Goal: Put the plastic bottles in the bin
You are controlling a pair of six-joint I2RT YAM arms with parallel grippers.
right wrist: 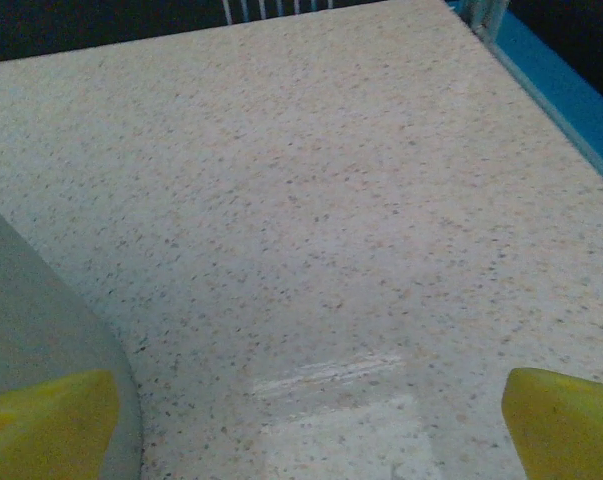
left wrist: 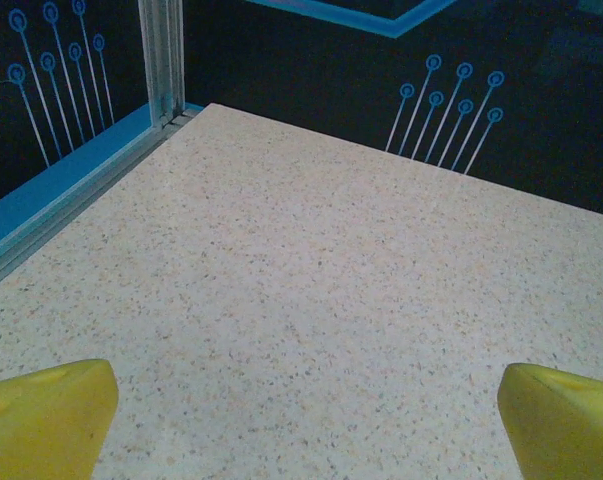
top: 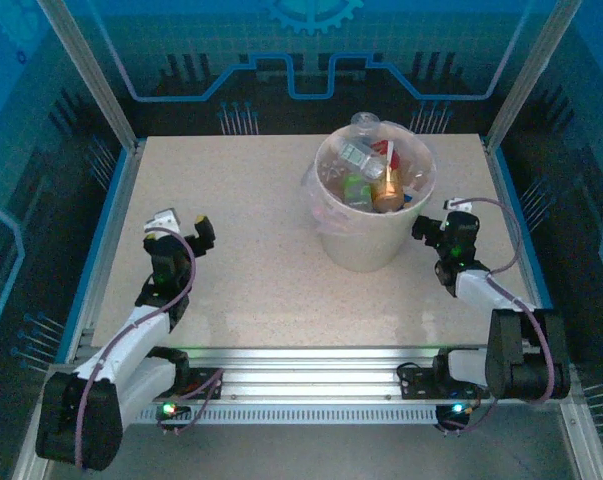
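The bin (top: pixel 366 235), a whitish round bucket with a thin bag liner, stands right of the table's middle. Several plastic bottles (top: pixel 376 172) with red, green and orange labels fill it to the rim, and a clear one (top: pixel 366 123) pokes up at its far edge. My left gripper (top: pixel 184 222) is open over bare table at the left, well away from the bin. My right gripper (top: pixel 439 216) is open just right of the bin. Its yellow fingertips (right wrist: pixel 561 420) are spread wide with nothing between them, and the bin wall (right wrist: pixel 31 310) is beside the left one. The left gripper (left wrist: pixel 306 420) holds nothing.
The speckled table (top: pixel 251 270) has a blue raised edge and metal posts along the left side (left wrist: pixel 71 180) and the right side (right wrist: pixel 551 90). A dark patterned wall closes the back. A pale scuff (right wrist: pixel 326 372) marks the tabletop under my right gripper.
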